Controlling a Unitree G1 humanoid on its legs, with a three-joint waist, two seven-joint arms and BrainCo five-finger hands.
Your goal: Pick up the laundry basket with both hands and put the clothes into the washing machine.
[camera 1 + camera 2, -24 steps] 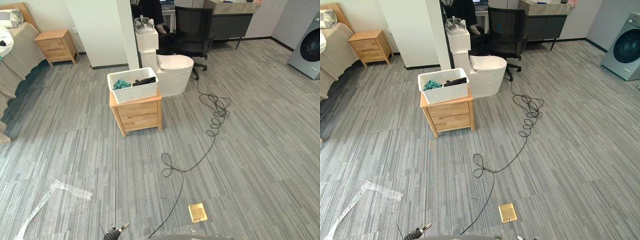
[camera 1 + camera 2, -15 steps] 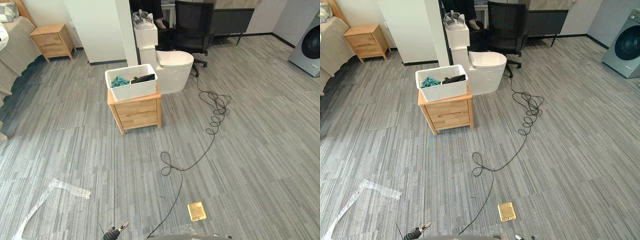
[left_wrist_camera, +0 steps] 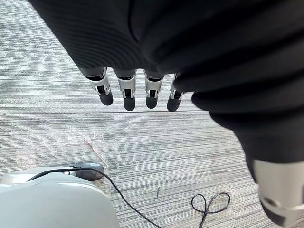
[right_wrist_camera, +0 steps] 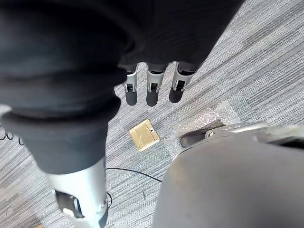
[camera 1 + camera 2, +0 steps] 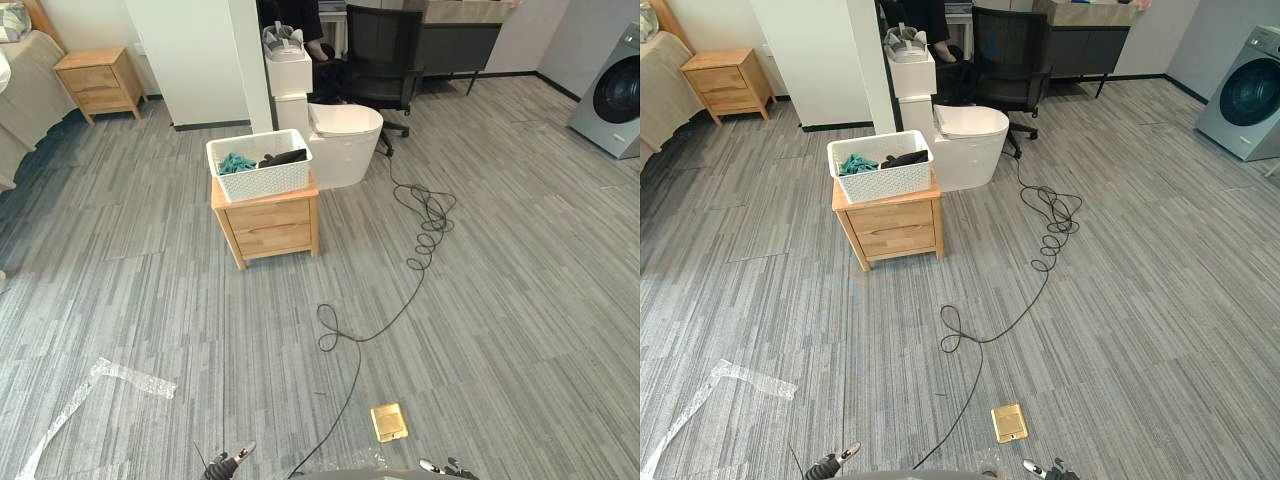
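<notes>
A white perforated laundry basket stands on a small wooden nightstand some way ahead, left of centre. Teal clothes and black clothes lie inside it. The grey washing machine stands far off at the right edge. My left hand hangs over the floor with straight fingers and holds nothing; its tip shows at the bottom edge of the left eye view. My right hand hangs open the same way above a brass floor socket. Both hands are far from the basket.
A white toilet stands just behind the nightstand, with a black office chair and a dark desk beyond. A white pillar, a second nightstand and a bed are at the left. A plastic strip lies on the floor.
The whole picture has shifted a little, so the camera has moved, and the washing machine shows more fully. My right hand's tips have come into view at the bottom edge. Nothing in the room has moved.
</notes>
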